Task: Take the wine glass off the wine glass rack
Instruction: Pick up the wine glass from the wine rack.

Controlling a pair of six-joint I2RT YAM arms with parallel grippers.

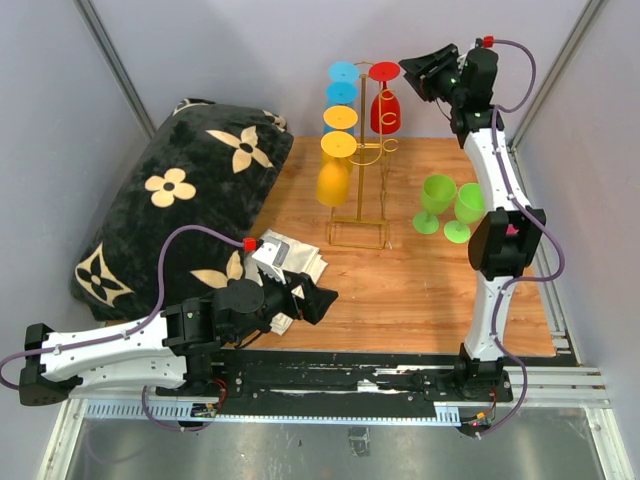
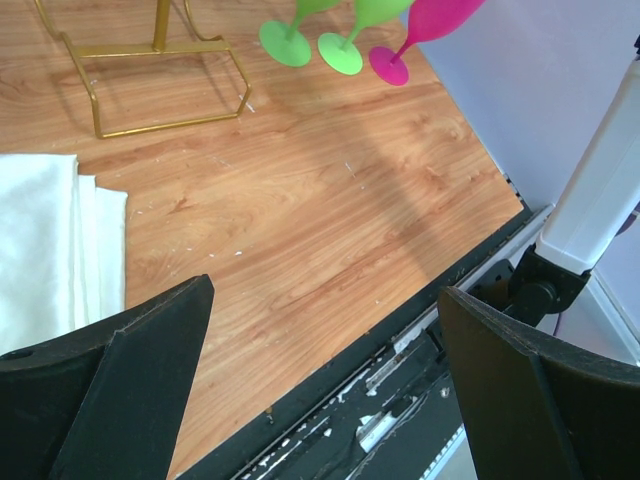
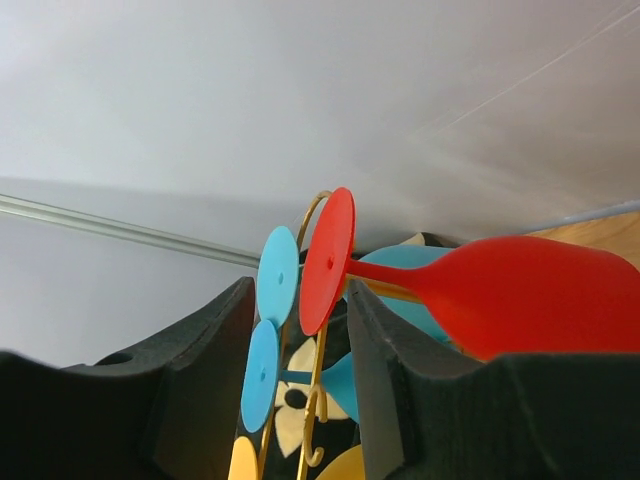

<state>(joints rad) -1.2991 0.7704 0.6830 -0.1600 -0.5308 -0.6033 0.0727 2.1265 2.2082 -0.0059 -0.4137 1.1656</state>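
Wood table; red glass on gold rack; right claw, left claw seemingly spread.

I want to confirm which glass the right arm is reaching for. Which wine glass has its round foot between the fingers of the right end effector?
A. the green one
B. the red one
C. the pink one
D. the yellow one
B: in the right wrist view, the flat foot of the red wine glass stands between the two fingers of the right end effector.
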